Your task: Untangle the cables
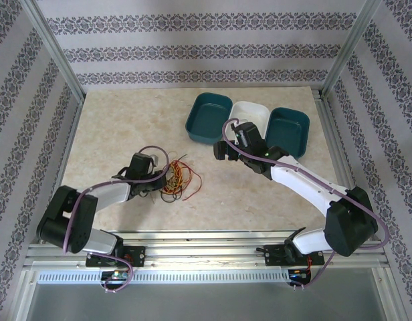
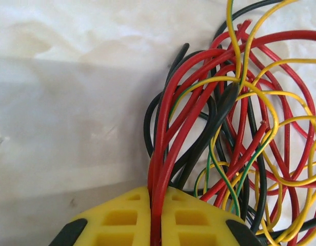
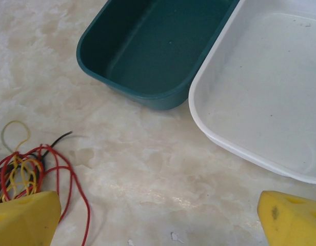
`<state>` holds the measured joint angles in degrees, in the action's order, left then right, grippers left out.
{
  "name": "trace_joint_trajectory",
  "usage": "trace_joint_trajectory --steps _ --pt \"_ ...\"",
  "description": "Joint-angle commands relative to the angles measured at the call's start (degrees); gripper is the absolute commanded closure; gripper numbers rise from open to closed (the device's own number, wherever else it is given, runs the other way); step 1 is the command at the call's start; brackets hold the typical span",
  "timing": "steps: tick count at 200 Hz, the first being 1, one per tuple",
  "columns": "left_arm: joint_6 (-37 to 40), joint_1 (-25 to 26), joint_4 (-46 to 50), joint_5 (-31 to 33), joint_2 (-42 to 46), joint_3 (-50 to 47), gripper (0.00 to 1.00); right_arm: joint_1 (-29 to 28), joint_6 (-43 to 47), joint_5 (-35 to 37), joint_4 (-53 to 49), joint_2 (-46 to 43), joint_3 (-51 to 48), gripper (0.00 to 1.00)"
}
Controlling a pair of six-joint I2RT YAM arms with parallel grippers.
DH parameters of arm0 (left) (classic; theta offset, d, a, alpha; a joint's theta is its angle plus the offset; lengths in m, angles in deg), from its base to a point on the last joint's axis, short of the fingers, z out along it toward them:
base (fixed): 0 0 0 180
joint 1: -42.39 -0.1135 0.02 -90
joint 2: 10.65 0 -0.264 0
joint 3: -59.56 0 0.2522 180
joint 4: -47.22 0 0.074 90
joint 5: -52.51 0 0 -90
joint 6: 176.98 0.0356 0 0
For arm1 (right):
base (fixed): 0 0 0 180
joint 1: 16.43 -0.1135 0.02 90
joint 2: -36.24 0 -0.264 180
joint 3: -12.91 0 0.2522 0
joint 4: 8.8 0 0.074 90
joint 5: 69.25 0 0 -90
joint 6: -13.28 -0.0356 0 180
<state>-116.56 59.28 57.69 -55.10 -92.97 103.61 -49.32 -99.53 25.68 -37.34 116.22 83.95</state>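
Pinching a thin sheaf of red strands between its yellow fingers (image 2: 130, 205), the left gripper (image 2: 156, 200) is clamped on the cables (image 2: 235, 128). In the left wrist view the gripped strands run straight up out of the jaws, pressed together. They then fan to the right into a loose snarl of red, yellow and black loops, with one thin green-and-yellow wire threaded through. A black loop bulges out on the left of the sheaf. The snarl lies on the pale marbled table (image 1: 112, 127).

In the top view the bunch sits left of the table's centre, nearer the near edge than the far one. The left gripper is at its left side, and a few red and yellow loops stray to the right.

The right gripper (image 3: 158, 220) has its fingers spread wide, with bare table between them and nothing held. It is right of centre, just on the near side of three trays that stand toward the far right corner. These are a teal tray (image 3: 142, 95), a white tray (image 3: 224, 143) and a second teal tray (image 1: 289, 130), side by side and touching. The right gripper is well clear of the table. In the right wrist view the cables show at lower left, partly behind one finger and well apart from the trays.
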Motion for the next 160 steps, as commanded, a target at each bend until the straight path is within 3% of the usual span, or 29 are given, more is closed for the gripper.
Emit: trace_joint_trajectory --steps 1,17,62,123,160 --pt "6.63 0.61 -2.14 -3.68 -3.58 3.6 0.95 -0.26 -0.59 -2.12 0.16 -0.04 1.41 0.02" --pt "9.51 1.61 -2.16 -4.78 -6.42 6.34 1.0 0.14 -0.77 -3.63 -0.7 0.81 2.12 0.02" --pt "16.19 6.81 -1.41 -8.54 -13.9 14.4 1.0 1.93 -2.91 -8.09 -2.01 1.15 0.96 0.06" --pt "18.73 10.45 -3.02 -13.76 -15.68 17.79 1.0 5.6 -5.45 -14.41 -3.25 -0.7 -3.24 0.38" --pt "19.21 10.6 -3.1 -15.47 -16.45 18.88 1.0 7.51 -5.65 -21.9 -0.89 2.93 -2.99 0.44"
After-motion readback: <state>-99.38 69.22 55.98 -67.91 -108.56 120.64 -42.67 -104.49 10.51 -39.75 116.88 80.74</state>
